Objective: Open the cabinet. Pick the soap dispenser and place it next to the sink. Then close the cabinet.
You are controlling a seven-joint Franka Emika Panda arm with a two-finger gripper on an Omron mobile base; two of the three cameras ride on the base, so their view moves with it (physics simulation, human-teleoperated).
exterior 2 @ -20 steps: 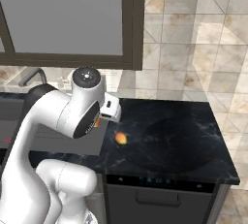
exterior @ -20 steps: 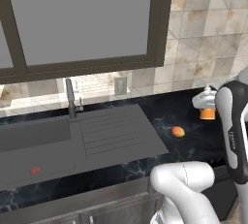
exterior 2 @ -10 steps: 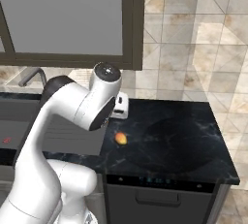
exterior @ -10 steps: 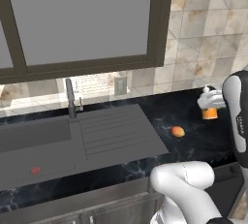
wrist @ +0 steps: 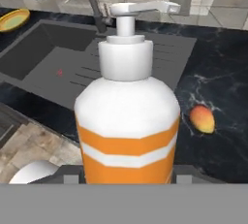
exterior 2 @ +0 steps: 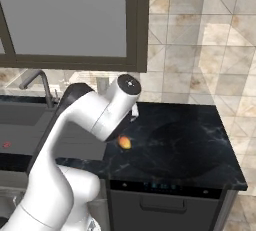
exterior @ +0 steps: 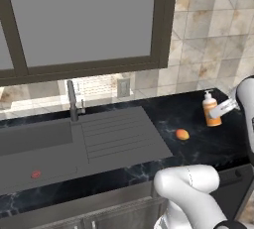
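Already out: white-and-orange pump soap dispenser [wrist: 127,121] clamped in the gripper [exterior: 224,108], above black marble counter [exterior: 198,143] right of dark grey sink [exterior: 34,141]; placing and closing grey-brown cabinet [exterior: 84,20] remain.

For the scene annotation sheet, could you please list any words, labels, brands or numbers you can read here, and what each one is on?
None: no text can be read anywhere.
Soap dispenser: plain white with orange bands, no label or lettering.
Cabinet, sink and counter: no markings.
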